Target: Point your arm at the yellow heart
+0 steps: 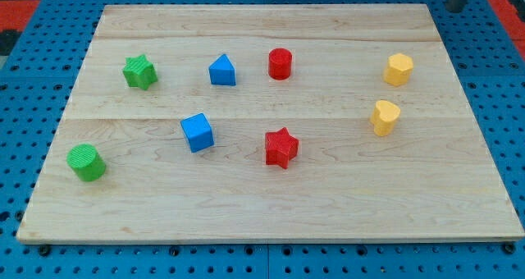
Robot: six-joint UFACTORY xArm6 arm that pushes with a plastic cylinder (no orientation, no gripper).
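Note:
The yellow heart (384,116) stands on the wooden board (271,205) at the view's right, about mid-height. A yellow hexagon block (399,69) stands just above it. My tip (454,9) shows at the view's top right corner, off the board's far right corner over the blue pegboard. It is well above and to the right of both yellow blocks and touches no block.
A red cylinder (280,63), a blue triangle (222,70) and a green star (140,71) stand in the upper row. A blue cube (197,132), a red star (281,148) and a green cylinder (86,162) stand lower.

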